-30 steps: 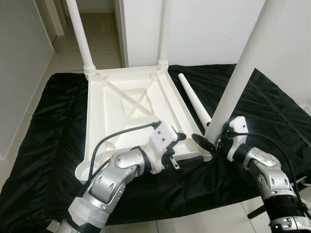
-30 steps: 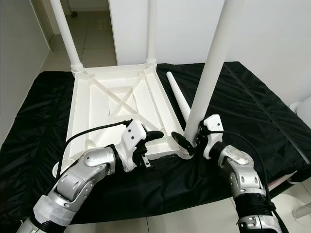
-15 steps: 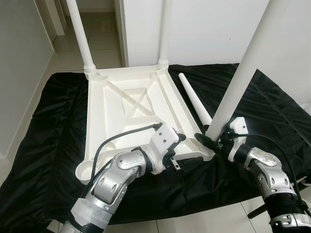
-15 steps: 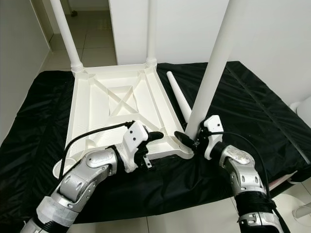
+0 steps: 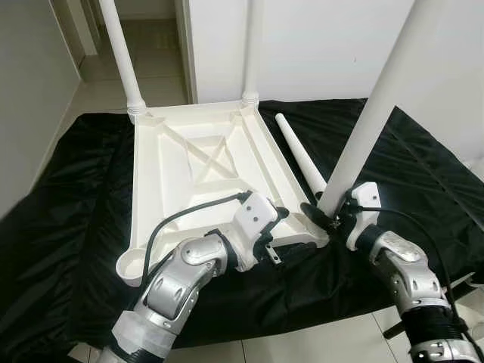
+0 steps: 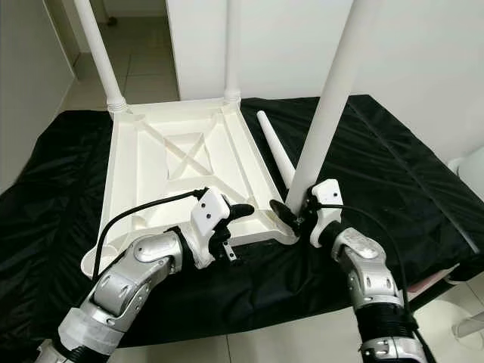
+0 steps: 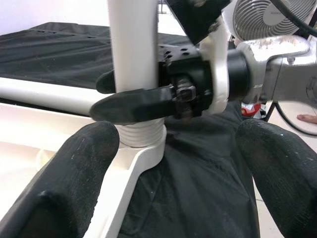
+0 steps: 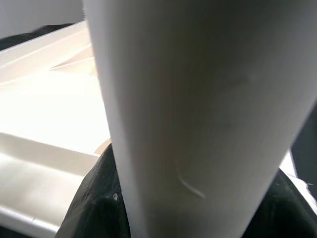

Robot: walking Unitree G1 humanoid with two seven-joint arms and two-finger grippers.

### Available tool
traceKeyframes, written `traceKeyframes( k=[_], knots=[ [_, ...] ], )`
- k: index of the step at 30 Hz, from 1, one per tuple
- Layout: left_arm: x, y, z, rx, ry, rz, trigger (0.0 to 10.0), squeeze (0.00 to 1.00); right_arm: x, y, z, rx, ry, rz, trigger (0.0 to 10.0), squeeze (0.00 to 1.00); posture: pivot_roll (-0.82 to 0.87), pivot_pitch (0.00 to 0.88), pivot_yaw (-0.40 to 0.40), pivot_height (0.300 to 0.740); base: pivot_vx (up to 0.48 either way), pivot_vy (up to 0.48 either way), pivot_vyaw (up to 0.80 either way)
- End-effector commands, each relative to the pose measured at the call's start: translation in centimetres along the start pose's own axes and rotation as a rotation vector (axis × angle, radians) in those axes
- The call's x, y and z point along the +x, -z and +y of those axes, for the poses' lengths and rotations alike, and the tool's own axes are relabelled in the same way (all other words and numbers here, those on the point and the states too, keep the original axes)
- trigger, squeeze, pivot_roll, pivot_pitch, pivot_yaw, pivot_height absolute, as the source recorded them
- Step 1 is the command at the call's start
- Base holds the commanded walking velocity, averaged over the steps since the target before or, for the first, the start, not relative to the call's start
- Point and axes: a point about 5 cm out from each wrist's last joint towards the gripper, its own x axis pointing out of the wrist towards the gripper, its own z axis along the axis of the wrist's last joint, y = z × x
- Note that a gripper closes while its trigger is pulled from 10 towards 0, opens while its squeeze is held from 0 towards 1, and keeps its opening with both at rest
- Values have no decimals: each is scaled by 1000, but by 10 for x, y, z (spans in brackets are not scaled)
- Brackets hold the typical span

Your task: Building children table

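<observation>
Two claws | right claw [image 6: 291, 214] clamps table leg [image 6: 324, 113] | left claw [image 6: 231, 227] spread, empty

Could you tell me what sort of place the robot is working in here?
Probably a room in a home: pale floor tiles, plain white walls, and a fan nearby. A black sheet covers the work table under the upturned white table.

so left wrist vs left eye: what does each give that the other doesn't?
Left wrist alone: the leg's threaded base sitting in the corner socket, and a fan behind. Left eye alone: two fitted legs at the far corners, a loose leg on the black sheet, and the empty near-left socket. Both: the right tool clamped on the leg.
</observation>
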Motion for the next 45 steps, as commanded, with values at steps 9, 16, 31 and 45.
traceKeyframes(
  k=[9,16,31,45],
  knots=[
    [-2,2,6,8,-112,2,10000,0,0,10,31,176,319,29,10000,0,-110,0,0,740,0,0,0],
    [-1,1,5,9,-103,-2,10000,0,-3,10,44,261,567,2,10000,0,-114,0,-2,740,0,0,0],
    [0,0,3,10,-86,-8,10000,0,-3,-2,62,300,633,-67,10000,1000,-114,0,1,740,0,0,0],
    [0,-1,3,12,-86,-12,10000,0,-12,-13,41,199,515,-144,10000,90,-110,0,-3,740,0,0,0]
  ],
)
